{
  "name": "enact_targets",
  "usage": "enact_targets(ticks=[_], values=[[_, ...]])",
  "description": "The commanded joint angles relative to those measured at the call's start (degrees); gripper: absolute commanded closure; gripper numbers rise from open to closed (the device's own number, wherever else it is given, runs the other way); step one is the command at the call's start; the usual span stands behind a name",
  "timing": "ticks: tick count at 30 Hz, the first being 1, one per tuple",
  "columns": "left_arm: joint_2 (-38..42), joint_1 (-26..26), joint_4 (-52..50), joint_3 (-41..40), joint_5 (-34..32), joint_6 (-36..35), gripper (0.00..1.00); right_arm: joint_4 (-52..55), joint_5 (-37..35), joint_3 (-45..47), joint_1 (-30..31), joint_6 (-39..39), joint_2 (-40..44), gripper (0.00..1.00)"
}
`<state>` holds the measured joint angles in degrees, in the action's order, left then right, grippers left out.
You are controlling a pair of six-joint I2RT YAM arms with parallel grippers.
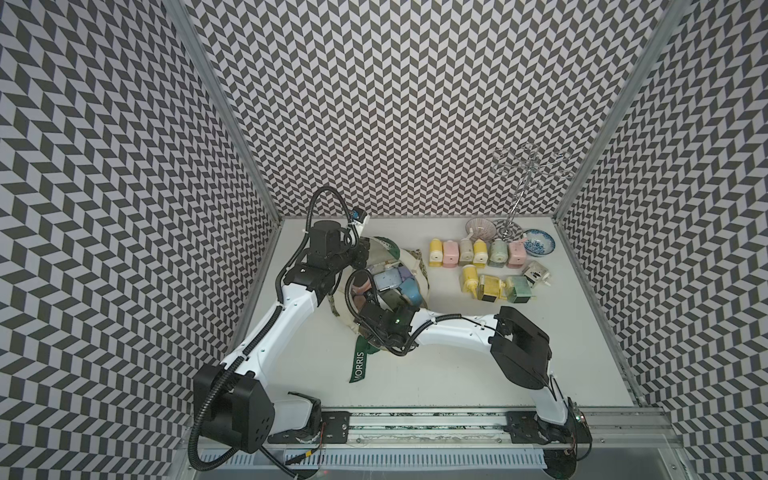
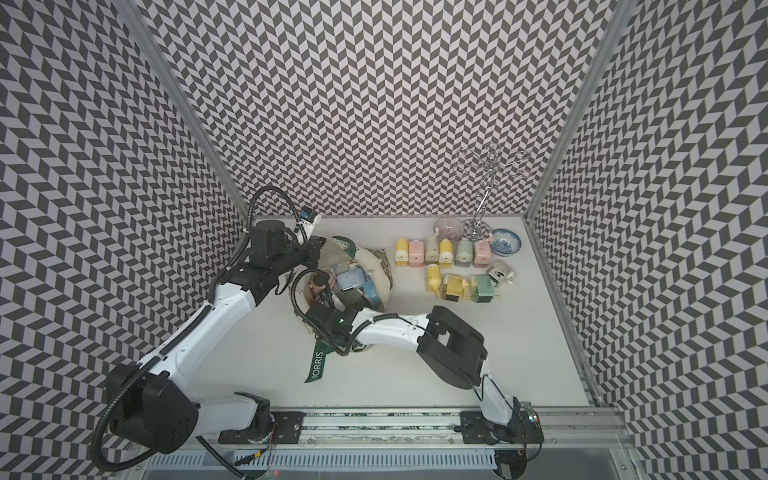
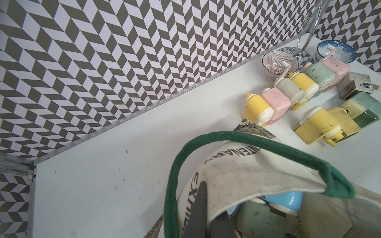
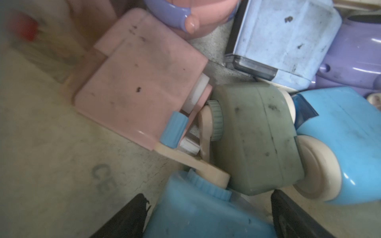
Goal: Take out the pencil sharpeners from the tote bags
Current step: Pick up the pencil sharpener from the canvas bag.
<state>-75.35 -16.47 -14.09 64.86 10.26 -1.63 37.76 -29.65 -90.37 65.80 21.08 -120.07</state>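
Chevron walls (image 3: 103, 61) behind, your left gripper (image 3: 208, 206) clamps the tote bag (image 3: 247, 171); your right gripper (image 4: 208, 206), jaws apart, straddles a rigid, probably slick blue sharpener (image 4: 195, 218): take its flat sides.

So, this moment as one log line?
left claw: shut on tote bag rim | right claw: open, astride blue sharpener in bag

Top views look down over the whole table (image 1: 457, 374); wrist views sit close at the tote bag (image 3: 247, 171).
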Motion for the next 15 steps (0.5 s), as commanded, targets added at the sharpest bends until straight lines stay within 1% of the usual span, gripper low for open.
enact_targets(ticks=[1,5,7,12,15], values=[[1.22,-0.38,2.58,2.64,0.62,-0.29,1.0,9.03,-4.42,1.99,-0.3,1.86,-1.36,0.05],[1.14,-0.49,2.64,2.64,0.48,-0.39,1.0,7.42,-5.8,4.19,-0.38,2.55,0.15,0.0],[1.1,-0.54,2.65,2.72,0.47,-0.38,1.0,5.98,-5.61,5.73,-0.42,3.08,1.27,0.01],[1.14,-0.66,2.57,2.73,0.46,-0.47,1.0,1.01,-2.44,9.83,-1.43,3.35,4.23,0.01],[1.22,-0.65,2.54,2.65,0.39,-0.46,1.0,-2.03,0.82,12.48,-2.64,3.76,6.46,0.0]])
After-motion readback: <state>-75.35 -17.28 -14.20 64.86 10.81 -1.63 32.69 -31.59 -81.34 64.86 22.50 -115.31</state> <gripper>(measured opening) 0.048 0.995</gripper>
